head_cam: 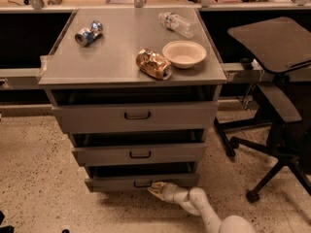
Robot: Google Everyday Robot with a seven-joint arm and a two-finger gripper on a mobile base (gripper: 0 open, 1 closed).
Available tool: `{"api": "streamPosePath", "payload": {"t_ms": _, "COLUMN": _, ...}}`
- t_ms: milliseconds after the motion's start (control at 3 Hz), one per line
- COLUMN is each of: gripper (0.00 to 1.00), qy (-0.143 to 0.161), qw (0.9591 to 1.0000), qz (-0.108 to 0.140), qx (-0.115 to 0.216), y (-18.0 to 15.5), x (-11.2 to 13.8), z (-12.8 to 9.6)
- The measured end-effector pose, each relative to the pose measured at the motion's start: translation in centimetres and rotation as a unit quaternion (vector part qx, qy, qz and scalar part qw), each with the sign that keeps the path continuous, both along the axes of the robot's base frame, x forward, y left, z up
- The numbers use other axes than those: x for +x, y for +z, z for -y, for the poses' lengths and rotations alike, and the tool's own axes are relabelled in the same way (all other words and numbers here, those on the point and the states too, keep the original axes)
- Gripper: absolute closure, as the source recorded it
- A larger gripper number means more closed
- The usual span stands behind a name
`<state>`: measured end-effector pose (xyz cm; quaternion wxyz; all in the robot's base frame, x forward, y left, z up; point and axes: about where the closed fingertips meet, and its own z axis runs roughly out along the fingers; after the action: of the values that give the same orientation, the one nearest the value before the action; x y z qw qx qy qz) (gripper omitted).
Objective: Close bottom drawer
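Observation:
The bottom drawer (116, 182) is the lowest and narrowest grey front of the cabinet, with a small dark handle (142, 184). It stands pulled out a little, with a dark gap above its front. My gripper (156, 189) is low near the floor, at the drawer front just right of the handle, and touches or nearly touches the panel. The white arm (204, 210) comes up from the lower right.
The mid-sized drawer (140, 154) and the widest top drawer (136, 116) also stand out a little. On the cabinet top lie a crushed can (88, 33), a brown crushed can (153, 63), a white bowl (184, 54) and a plastic bottle (177, 23). An office chair (277, 91) stands right.

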<state>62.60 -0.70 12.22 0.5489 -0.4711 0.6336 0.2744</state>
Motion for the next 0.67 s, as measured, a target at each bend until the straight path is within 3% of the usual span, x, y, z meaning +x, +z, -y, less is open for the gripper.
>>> {"api": "streamPosePath", "payload": {"t_ms": 667, "gripper": 1.00, "qy": -0.001, "qw": 1.0000, "qz": 0.003, "qx": 0.001, "y": 0.15, "x": 0.49, "z": 0.76}}
